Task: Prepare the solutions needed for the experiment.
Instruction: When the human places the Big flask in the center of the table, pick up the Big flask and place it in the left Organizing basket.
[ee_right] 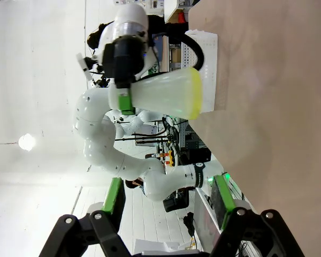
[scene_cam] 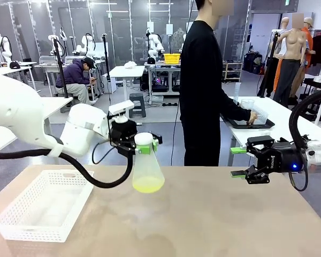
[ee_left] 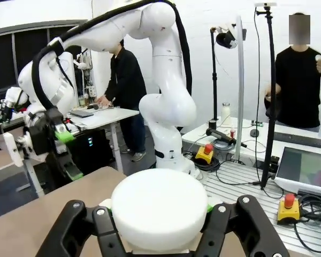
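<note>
a: what's around the flask [scene_cam: 147, 170] you're holding?

b: one white mesh basket [scene_cam: 43, 206] sits on the table [scene_cam: 214, 214], off to the flask's left and lower down. one person [scene_cam: 203, 80] stands beyond the flask at the table's far edge, hand on a tray on another table. nothing lies between the flask and your right gripper [scene_cam: 238, 161].

a: and the flask itself?

b: one translucent conical flask with a white cap [ee_left: 159, 209], hanging clear above the table. the solutions [scene_cam: 148, 184] are a thin yellow layer pooled at its bottom.

a: your claws?

b: your left gripper [scene_cam: 143, 143] is clamped on the flask's neck just under the cap. your right gripper is level with the flask and well apart from it, fingers [ee_right: 115, 195] spread, nothing between them.

a: counts?

b: one flask, one basket, two grippers.
</note>
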Motion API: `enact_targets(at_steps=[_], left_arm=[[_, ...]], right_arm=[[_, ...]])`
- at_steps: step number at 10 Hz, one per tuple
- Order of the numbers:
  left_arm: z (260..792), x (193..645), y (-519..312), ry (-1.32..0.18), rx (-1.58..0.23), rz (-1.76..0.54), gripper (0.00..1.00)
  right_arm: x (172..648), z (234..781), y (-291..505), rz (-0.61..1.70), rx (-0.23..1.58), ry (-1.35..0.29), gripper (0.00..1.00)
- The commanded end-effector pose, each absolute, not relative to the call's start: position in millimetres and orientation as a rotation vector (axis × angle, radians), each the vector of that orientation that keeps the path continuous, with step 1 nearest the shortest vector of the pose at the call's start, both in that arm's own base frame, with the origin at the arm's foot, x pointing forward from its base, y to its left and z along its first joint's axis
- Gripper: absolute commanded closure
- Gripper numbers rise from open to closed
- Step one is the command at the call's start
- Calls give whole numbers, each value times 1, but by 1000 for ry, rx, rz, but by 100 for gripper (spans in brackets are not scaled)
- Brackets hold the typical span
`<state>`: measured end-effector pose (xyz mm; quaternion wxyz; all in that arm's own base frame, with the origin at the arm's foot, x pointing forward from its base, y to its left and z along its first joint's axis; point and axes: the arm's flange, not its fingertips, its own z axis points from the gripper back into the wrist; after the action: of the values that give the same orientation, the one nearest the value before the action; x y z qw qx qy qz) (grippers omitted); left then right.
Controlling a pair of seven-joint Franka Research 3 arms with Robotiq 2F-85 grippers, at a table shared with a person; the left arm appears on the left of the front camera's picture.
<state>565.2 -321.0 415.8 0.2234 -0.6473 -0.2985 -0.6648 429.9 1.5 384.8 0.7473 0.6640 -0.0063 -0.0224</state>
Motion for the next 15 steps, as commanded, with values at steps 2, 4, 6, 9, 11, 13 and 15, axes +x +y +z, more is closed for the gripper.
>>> enact_targets(at_steps=[2,4,6,9,11,13,15], left_arm=[[455,581,-283,-904,-1683,-1865,100],[470,596,-239,-989,-1566,-1839,100],[479,605,-189,-1061,-1449,-1795,100],[491,591,-114,-1100,-1289,-1705,100],[489,573,-65,-1136,-1204,-1653,100],[476,559,-22,-1193,-1183,-1561,100],[461,549,14,-1226,-1096,-1502,100]], right_arm=[[430,386,2,-49,1450,-18,18],[430,386,2,-49,1450,-18,18],[430,386,2,-49,1450,-18,18],[430,386,2,-49,1450,-18,18],[430,386,2,-49,1450,-18,18],[430,386,2,-49,1450,-18,18],[430,386,2,-49,1450,-18,18]])
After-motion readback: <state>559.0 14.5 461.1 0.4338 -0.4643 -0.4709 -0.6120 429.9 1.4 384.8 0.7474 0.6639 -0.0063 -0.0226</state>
